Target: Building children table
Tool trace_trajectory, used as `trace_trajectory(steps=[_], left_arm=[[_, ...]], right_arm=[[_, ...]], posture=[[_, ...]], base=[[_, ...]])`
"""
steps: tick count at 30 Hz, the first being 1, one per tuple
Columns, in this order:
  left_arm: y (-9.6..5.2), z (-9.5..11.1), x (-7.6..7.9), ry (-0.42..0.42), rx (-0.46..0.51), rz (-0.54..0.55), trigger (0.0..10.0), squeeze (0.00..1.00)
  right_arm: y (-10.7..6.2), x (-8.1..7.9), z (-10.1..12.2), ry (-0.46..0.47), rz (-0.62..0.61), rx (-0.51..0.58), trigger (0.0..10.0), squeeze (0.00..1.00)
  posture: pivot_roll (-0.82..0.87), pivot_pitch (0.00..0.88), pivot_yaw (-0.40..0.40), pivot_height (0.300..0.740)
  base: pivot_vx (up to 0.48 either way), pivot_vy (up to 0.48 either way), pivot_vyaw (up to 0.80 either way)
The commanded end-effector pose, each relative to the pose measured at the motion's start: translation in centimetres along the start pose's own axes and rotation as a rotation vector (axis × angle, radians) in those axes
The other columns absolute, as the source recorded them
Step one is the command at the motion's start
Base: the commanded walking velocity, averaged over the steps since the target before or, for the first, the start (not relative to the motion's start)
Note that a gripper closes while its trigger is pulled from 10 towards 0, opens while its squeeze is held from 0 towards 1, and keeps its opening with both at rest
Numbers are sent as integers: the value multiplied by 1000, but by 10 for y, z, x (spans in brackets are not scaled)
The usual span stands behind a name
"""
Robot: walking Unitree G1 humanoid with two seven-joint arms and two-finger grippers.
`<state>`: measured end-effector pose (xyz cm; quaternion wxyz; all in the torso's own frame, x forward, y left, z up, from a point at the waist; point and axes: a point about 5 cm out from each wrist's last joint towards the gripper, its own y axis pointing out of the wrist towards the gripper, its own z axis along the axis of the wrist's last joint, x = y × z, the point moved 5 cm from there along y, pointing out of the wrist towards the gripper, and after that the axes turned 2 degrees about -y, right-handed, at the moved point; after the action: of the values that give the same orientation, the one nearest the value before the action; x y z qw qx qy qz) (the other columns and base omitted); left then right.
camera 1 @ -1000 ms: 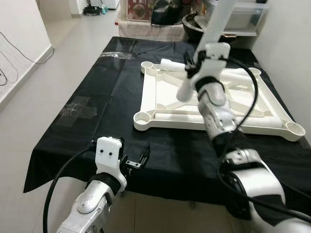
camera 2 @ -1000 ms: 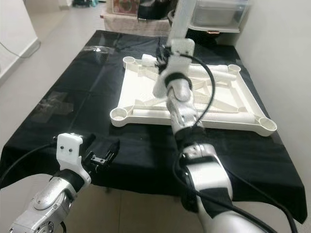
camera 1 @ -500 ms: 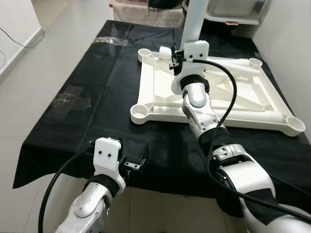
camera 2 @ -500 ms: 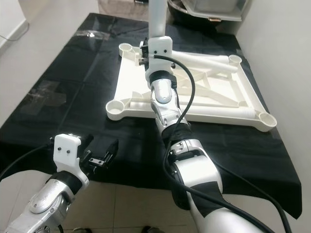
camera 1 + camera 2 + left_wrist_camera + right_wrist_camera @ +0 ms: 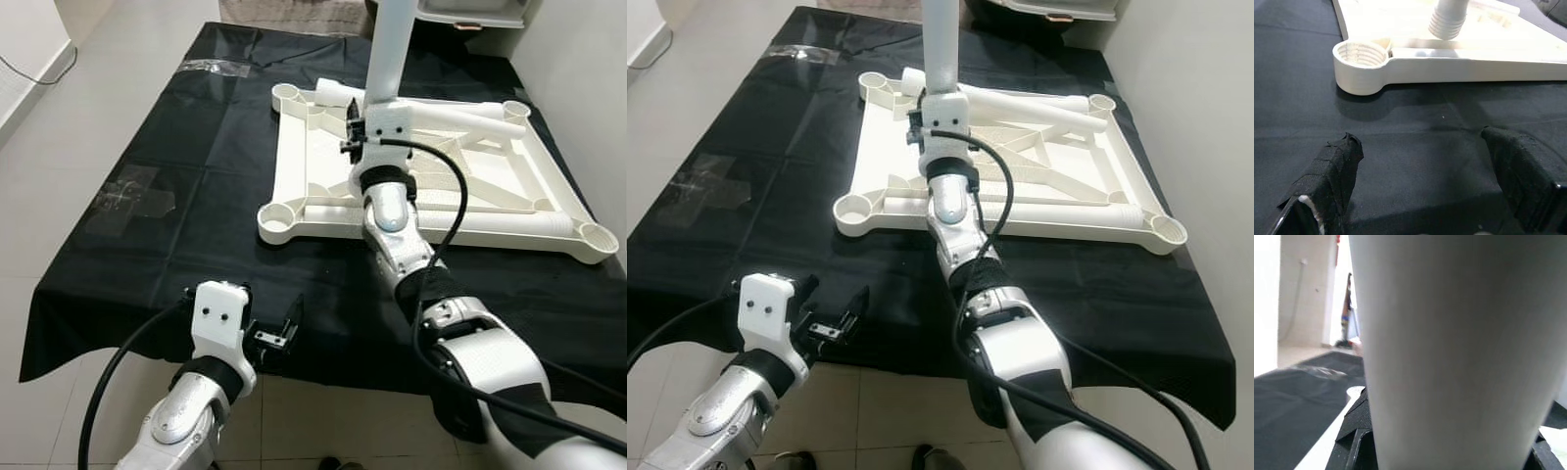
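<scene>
An upside-down white table top [image 5: 315, 211] lies on the black cloth, with a threaded socket [image 5: 277, 217] at each corner. My right gripper [image 5: 357, 125] is shut on a white table leg [image 5: 389, 49] and holds it upright over the left half of the table top. In the right wrist view the leg [image 5: 1449, 352] stands close between the black fingers [image 5: 1354, 433]. The leg's threaded end [image 5: 1449, 20] hangs just above the table top. My left gripper [image 5: 271, 318] is open and low at the table's near edge, in front of the near-left socket [image 5: 1360, 54].
Three more white legs [image 5: 470, 117] [image 5: 338, 91] lie inside the table top. A patch of clear tape [image 5: 132, 191] sits on the cloth at the left. Light floor [image 5: 59, 127] runs along the left side, and a wall [image 5: 1195, 88] stands close on the right.
My right gripper has carried the leg to the left over the table top and brought it from tilted to upright. The camera now looks further down. The left gripper stays put.
</scene>
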<state>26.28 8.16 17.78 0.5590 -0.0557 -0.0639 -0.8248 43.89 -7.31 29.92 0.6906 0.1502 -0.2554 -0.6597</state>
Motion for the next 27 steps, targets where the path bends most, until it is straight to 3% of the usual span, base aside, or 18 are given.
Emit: trace_trajectory(steps=[1, 7, 15, 27], left_arm=[[-3, -3, 1, 17, -17, 2, 10000, 0], [-2, -3, 0, 10, -22, 2, 10000, 0], [-5, -4, 3, 10, -28, 1, 10000, 0], [-6, -2, 6, 7, -24, -6, 10000, 0]], right_arm=[[-14, -7, -25, -7, 31, -82, 10000, 0], [-12, 1, -20, -1, -23, -57, 10000, 0], [4, 27, 2, -41, -188, 11, 10000, 0], [4, 36, -1, -70, -249, -7, 10000, 0]], posture=[[98, 274, -110, 740], [91, 272, -109, 740], [97, 275, -111, 740], [104, 276, -111, 740]], base=[[0, 0, 0], [0, 0, 0], [0, 0, 0], [0, 0, 0]])
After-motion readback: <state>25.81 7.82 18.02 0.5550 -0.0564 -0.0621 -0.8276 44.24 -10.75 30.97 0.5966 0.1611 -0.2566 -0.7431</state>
